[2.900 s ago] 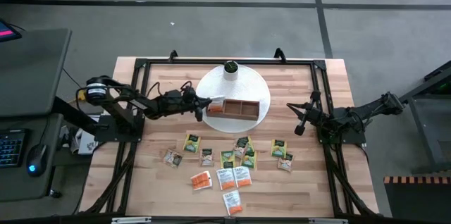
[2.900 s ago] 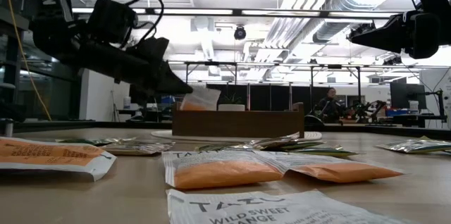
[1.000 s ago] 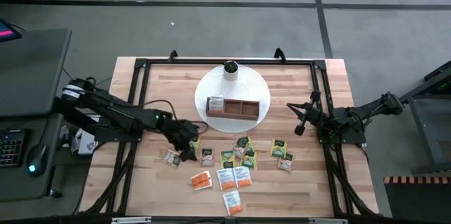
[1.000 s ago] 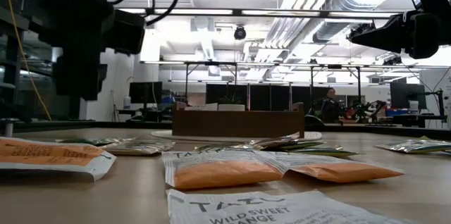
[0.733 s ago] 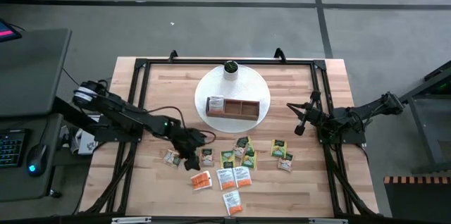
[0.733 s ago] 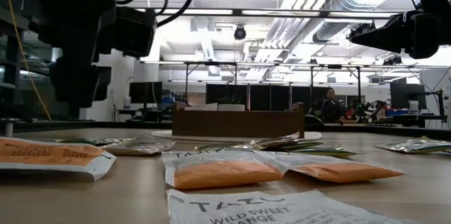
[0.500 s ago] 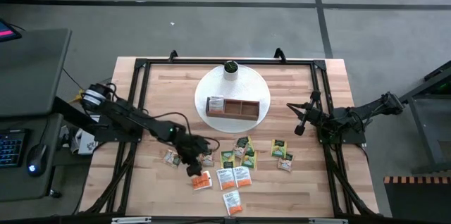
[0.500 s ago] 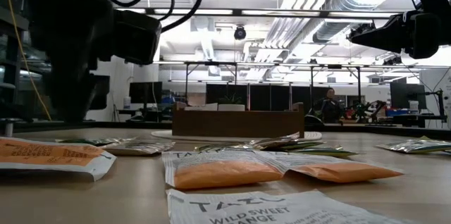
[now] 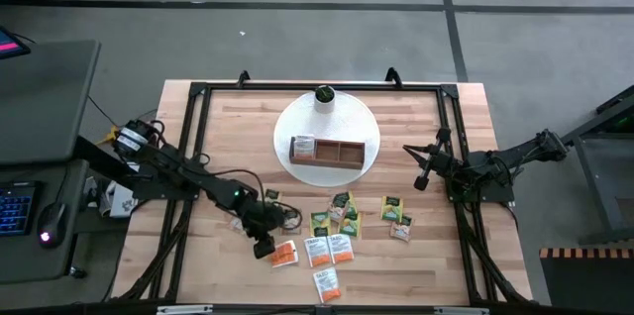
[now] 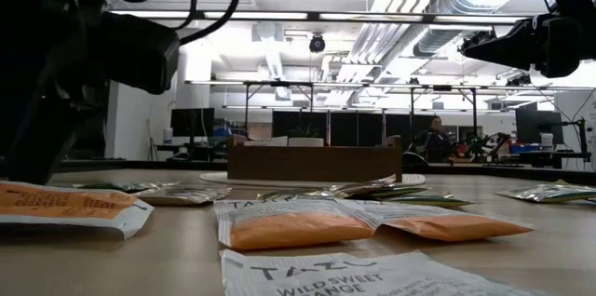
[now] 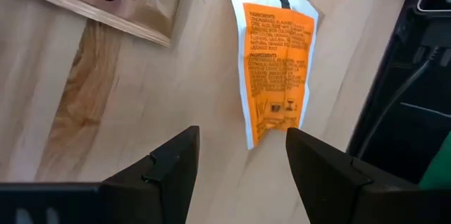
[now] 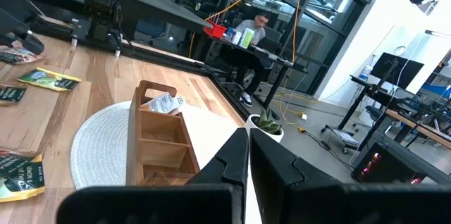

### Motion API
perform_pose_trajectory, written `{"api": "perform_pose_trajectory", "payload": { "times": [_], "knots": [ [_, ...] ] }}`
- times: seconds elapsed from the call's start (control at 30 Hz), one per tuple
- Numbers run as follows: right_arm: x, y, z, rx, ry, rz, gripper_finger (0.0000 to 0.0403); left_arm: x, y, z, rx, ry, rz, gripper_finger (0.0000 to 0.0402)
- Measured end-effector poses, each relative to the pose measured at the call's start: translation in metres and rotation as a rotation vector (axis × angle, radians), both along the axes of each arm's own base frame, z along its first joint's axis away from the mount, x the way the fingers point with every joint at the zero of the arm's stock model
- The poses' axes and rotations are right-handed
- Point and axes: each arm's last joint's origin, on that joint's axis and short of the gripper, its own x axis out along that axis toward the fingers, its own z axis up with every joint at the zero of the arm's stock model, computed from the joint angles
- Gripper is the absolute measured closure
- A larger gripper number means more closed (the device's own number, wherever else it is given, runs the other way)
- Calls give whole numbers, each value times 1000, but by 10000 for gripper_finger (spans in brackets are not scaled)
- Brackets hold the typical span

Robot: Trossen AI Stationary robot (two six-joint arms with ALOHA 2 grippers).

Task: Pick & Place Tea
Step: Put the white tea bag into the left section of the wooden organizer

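Note:
Several tea sachets, green, orange and white, lie flat on the wooden table (image 9: 218, 107) in its near half, around (image 9: 337, 218). An orange sachet (image 11: 276, 65) lies just ahead of my left gripper (image 11: 243, 160), which is open, tilted down and low over the table; in the high view the gripper (image 9: 264, 248) stands beside the sachet (image 9: 285, 254). One white sachet (image 9: 302, 145) stands in the left compartment of the wooden tray (image 9: 342, 155). My right gripper (image 9: 421, 171) waits shut, raised, at the table's right.
The tray sits on a round white mat (image 9: 297, 117), with a small white cylinder with a dark green top (image 9: 324, 95) at the mat's far edge. A tan sachet (image 11: 106, 2) lies beside my left gripper. Black frame rails (image 9: 188, 157) run along the table's sides.
My left gripper has gone toward the table's near edge and down, from the left end of the tray to the orange sachet near the front, and has opened. Only the white sachet it held has moved, into the tray's left compartment.

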Motion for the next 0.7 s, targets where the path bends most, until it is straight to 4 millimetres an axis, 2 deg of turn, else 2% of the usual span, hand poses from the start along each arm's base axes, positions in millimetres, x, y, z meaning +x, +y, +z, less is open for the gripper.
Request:
{"api": "perform_pose_trajectory", "payload": {
  "times": [0.47, 0.7],
  "knots": [
    [0, 0, 0, 0, 0, 0, 391, 2, -6, 3, -32, -47, 0, 190],
    [0, 0, 0, 0, 0, 0, 391, 4, -7, -6, -15, -15, 9, 190]
  ]
}}
